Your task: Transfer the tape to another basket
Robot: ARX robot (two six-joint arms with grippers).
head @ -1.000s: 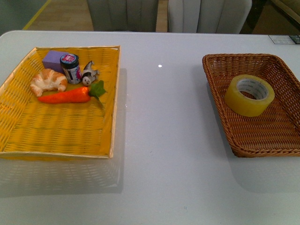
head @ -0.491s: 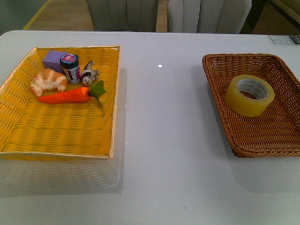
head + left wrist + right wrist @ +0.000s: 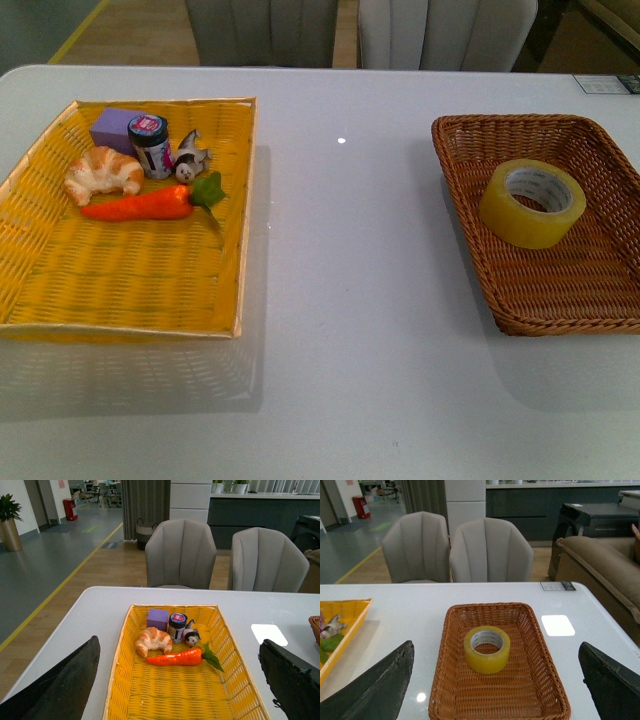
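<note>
Here, glossy round tape (image 3: 532,203) lies inside the woven wicker basket (image 3: 470,230)

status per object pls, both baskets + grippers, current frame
tape: lying in the brown basket, flat, not gripped
brown basket: on the table, holds only the tape
yellow tray: on the table, holds the small items
carrot: lying flat beside the croissant
jar: upright, lid on
left gripper: open
right gripper: open

Bright even light, table (image 3: 350,300) glare spots, sharp focus
</note>
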